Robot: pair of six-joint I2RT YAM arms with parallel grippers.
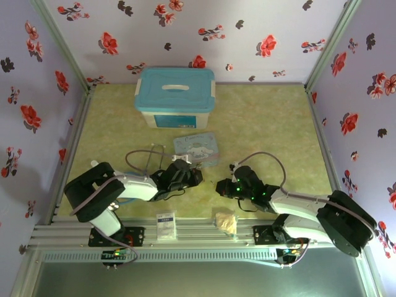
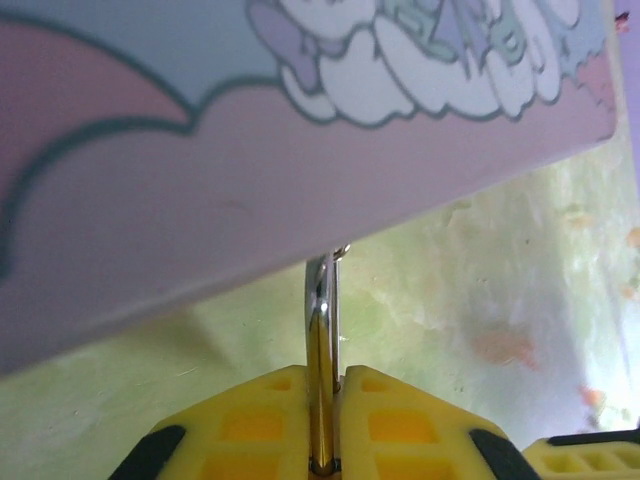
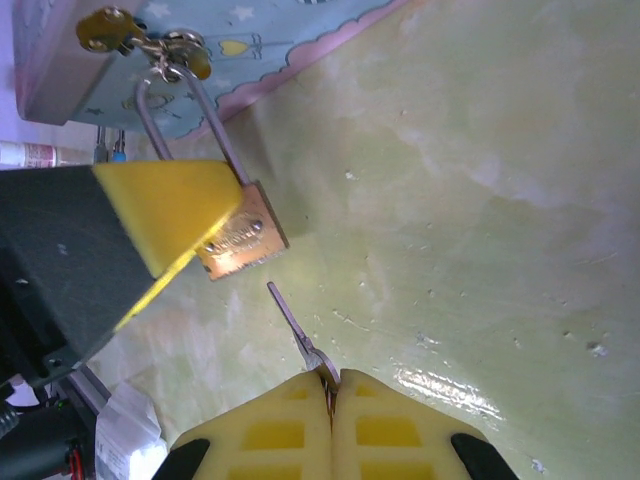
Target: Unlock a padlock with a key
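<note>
**Top external.** Cartoon tin (image 1: 197,150): lies flat on the table (image 1: 266,124), and serves as the reference for every place below. Left gripper (image 1: 189,176): just in front of the tin's near edge. Right gripper (image 1: 221,185): in front of the tin's near right corner, facing the left one across a short gap. The jaw state of either cannot be told from this view.

**Left wrist.** Padlock (image 2: 320,330): its thin shackle stands upright, pinched between the yellow pads (image 2: 400,430), which are closed tight on it. The top of the loop reaches up to the tin's lower edge. The brass body is hidden.

**Right wrist.** Key (image 3: 290,318): a thin dark blade, clamped at its rear end by the closed right pads (image 3: 270,435). Its tip points up and to the left. The padlock's brass body hangs below the tin's scalloped border, with a left pad against its side. The key tip is near the body's lower face but apart from it. The keyhole cannot be made out.

**Handling note (judgement).** The step in hand is insertion.
- Line the blade up square to the lower face before advancing.
- Feed it slowly along its own axis.
- The grip on the key is short, so a sideways push could pivot it.
- The left arm should hold steady so the body cannot swing.
</note>
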